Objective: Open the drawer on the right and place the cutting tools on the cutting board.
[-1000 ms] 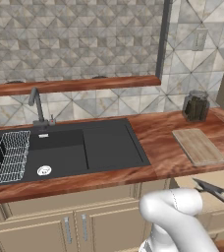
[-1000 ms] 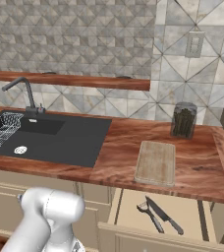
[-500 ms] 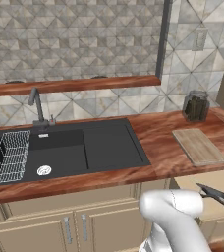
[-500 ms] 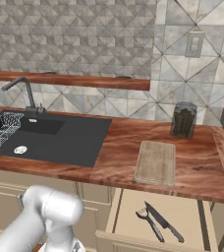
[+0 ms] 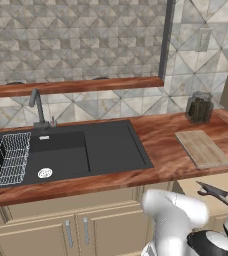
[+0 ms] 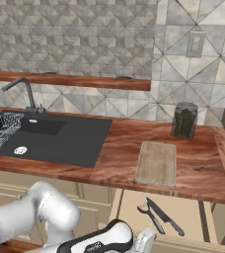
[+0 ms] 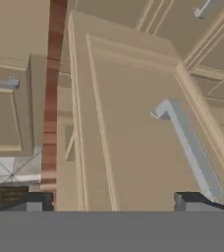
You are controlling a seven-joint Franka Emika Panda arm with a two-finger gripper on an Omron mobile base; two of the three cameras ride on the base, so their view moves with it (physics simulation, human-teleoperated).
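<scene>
The drawer (image 6: 188, 217) stands pulled out under the counter's right end, and it shows too in the left base view as the drawer (image 5: 201, 182). Two slim dark cutting tools lie in it: a knife (image 6: 167, 218) and a shorter utensil (image 6: 151, 216), seen together as dark tools (image 5: 217, 192). The light tan cutting board (image 6: 156, 163) lies bare on the counter just behind the drawer, the same board (image 5: 202, 148). My gripper (image 7: 114, 204) is open and holds nothing. It faces the drawer's beige front panel (image 7: 128, 147), close below the silver bar handle (image 7: 187, 142).
A black sink (image 5: 86, 152) with a wire rack (image 5: 10, 159) and a faucet (image 5: 36, 105) takes up the counter's left half. A dark glass jar (image 6: 184, 120) stands behind the board. Beige cabinet doors (image 5: 46, 237) run under the sink.
The drawer was open throughout, with the tools in about the same place. My arm's white elbow has shifted a little, low in front of the cabinets.
</scene>
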